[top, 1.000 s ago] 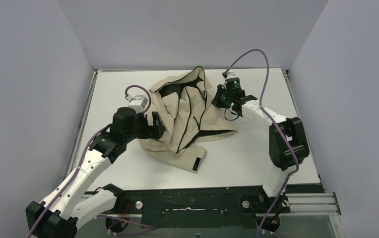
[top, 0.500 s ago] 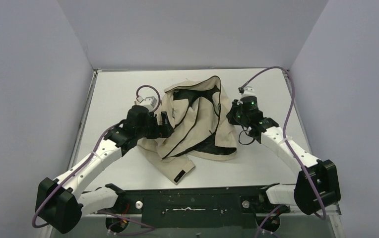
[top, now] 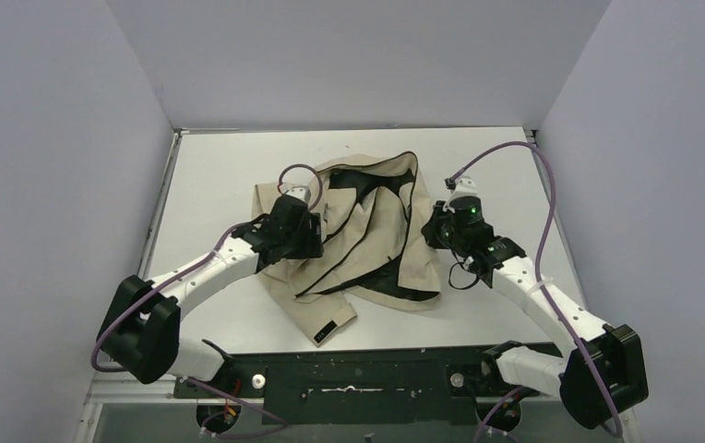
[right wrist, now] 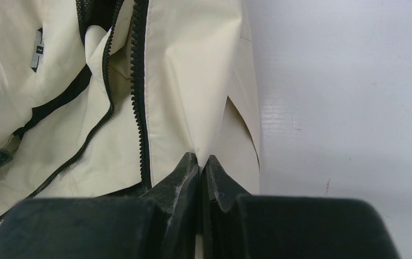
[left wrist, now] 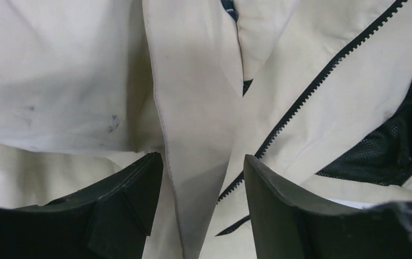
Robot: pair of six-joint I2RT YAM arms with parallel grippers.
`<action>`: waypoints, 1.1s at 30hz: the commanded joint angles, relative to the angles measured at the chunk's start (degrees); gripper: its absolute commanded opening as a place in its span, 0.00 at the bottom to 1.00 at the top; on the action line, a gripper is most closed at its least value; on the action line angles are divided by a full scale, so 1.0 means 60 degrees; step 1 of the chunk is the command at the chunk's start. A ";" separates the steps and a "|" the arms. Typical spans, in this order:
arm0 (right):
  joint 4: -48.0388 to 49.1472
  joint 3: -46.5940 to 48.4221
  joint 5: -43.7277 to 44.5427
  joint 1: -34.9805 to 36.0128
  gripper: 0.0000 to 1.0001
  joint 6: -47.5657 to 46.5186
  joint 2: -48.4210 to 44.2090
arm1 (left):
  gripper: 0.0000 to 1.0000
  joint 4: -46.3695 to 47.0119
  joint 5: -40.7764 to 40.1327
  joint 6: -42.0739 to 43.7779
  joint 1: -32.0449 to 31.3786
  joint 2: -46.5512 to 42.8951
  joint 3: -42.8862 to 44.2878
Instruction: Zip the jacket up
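Beige woven cloth, matte & creased: 1 jacket lies crumpled mid-way across the table, front open, black lining turned up in the folds. Writing: none legible. A small grey tag on the black mesh lining has a mark too small to read. The black cuff tab, on the sleeve end nearest the arm bases, carries a pale speck, also unreadable. Counts: 1 jacket, 2 arms, 2 grippers, 2 purple cables, 1 cuff in view. The zipper has coarse black teeth. In the right wrist view they run as 2 separate rows, not joined. The left gripper sits over the jacket's left part. Its 2 black wedge-shaped fingers stand apart, w/ a flat fold of beige cloth running up btwn them and neither pad pressing it. The right gripper is at the jacket's right edge, fingertips clamped tight together and pinching the beige hem just beside a zipper row. Surface of the table is white & smooth, w/ faint scuffs right of the jacket. Plain grey walls stand on 3 sides.
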 commanded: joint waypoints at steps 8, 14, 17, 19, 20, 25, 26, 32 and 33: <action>0.0036 0.0246 0.0589 0.0047 0.00 -0.0069 -0.1011 | 0.00 -0.0025 -0.1682 0.0064 -0.0109 0.0658 0.1938; -0.0287 0.0673 0.1401 0.0029 0.00 -0.0340 -0.1330 | 0.00 -0.1262 -0.2376 0.0658 0.0113 0.0026 0.3586; -0.0309 0.0831 0.1680 0.0003 0.00 -0.0399 -0.1318 | 0.00 -0.1745 -0.2693 0.0948 0.0325 -0.0649 0.4373; -0.0252 0.0908 0.1764 -0.0021 0.00 -0.0371 -0.1278 | 0.00 -0.1950 -0.2770 0.1125 0.0571 -0.1072 0.4750; -0.0233 0.0949 0.1801 -0.0040 0.00 -0.0363 -0.1260 | 0.00 -0.2068 -0.2766 0.1221 0.0721 -0.1249 0.4930; -0.0146 0.1067 0.1979 -0.0077 0.00 -0.0308 -0.1342 | 0.00 -0.2552 -0.3144 0.1704 0.1670 -0.1851 0.5880; -0.0191 0.1099 0.1956 -0.0084 0.00 -0.0299 -0.1329 | 0.00 -0.2634 -0.3141 0.1768 0.1890 -0.1867 0.6133; -0.0386 0.1112 0.1376 -0.0084 0.00 -0.0351 -0.1690 | 0.00 -0.2952 -0.3471 0.1882 0.2479 -0.1559 0.8008; -0.0468 0.1099 0.1273 -0.0083 0.00 -0.0364 -0.1771 | 0.00 -0.2990 -0.3632 0.1949 0.2507 -0.1429 0.8342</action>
